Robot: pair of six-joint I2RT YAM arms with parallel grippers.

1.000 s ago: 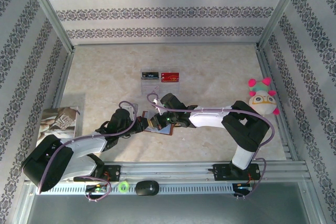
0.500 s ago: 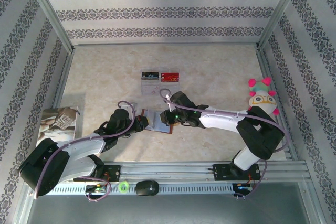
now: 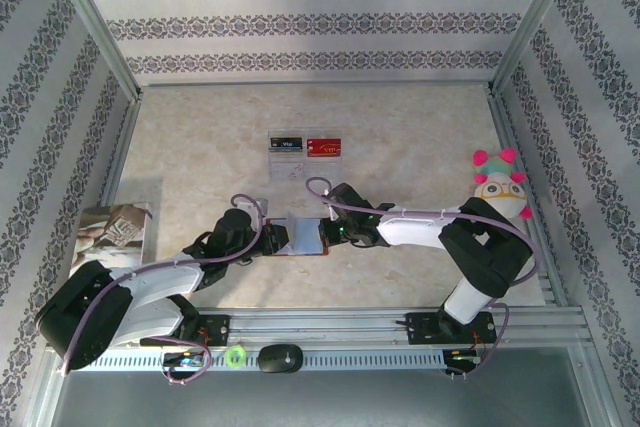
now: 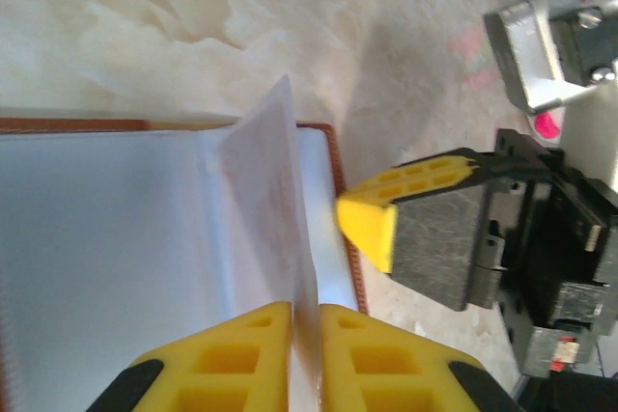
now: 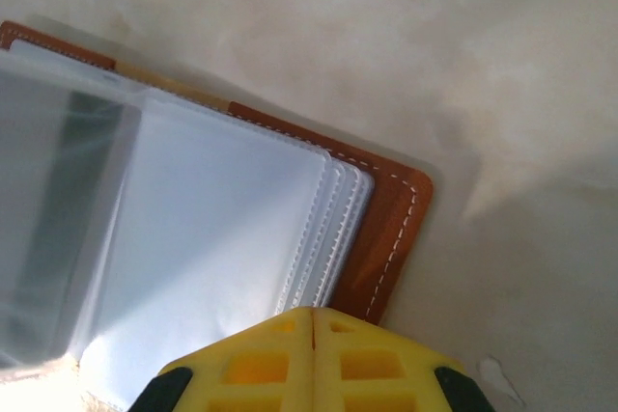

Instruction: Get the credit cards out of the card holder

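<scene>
The brown leather card holder (image 3: 296, 237) lies open on the table between my two grippers, its clear sleeves facing up. My left gripper (image 3: 268, 239) is opening around one clear sleeve (image 4: 275, 200), which stands up between its yellow fingers (image 4: 241, 354). My right gripper (image 3: 325, 234) is shut at the holder's right edge (image 5: 386, 229). Its yellow tip also appears in the left wrist view (image 4: 367, 224). A black credit card (image 3: 286, 143) and a red credit card (image 3: 324, 147) lie side by side farther back. A dark patch (image 5: 68, 190) shows through one sleeve; I cannot tell what it is.
The two cards rest on a clear tray (image 3: 288, 169) at mid-table. A plush toy (image 3: 497, 185) stands at the right wall and a printed booklet (image 3: 113, 232) lies at the left edge. Metal frame rails bound the table on all sides.
The card holder has settled flat and open, its pale sleeves now showing. The right gripper has drawn back to the holder's right edge, and the left gripper has barely moved.
</scene>
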